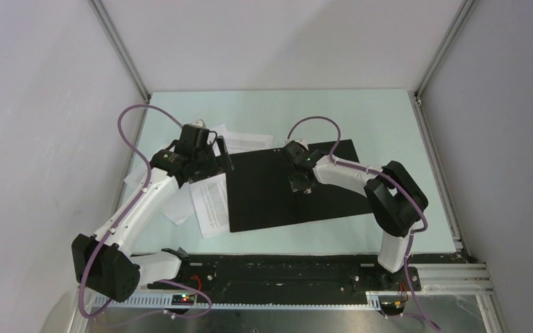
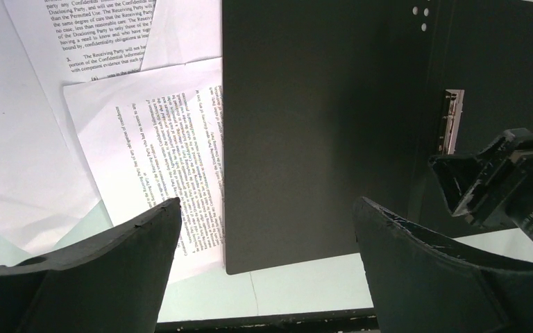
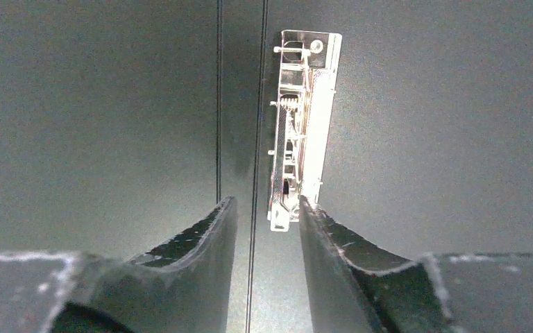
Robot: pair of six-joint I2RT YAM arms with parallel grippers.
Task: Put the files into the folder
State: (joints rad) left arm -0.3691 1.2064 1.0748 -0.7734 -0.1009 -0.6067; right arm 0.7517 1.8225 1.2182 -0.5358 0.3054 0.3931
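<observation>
The pale green counter [image 1: 361,111] carries the folder [image 1: 267,198], which lies open and flat at the centre with its black inside facing up. The files [image 1: 212,205] lie loose on the counter at the folder's 9 o'clock, fanned over one another, and the nearest sheet's edge is tucked beneath the folder's left border. The left arm reaches forward from 7 o'clock. Its hand [image 2: 265,205] is spread wide, above the line where paper meets folder, gripping nothing. The right arm bends in from 4 o'clock. Its hand [image 3: 265,205] points down at the folder's spine, fingers only narrowly parted. Only the right wrist view shows the metal clip [image 3: 298,125] in detail, its near end sitting between those fingertips. The left wrist view alone makes the sheets' dense print readable.
</observation>
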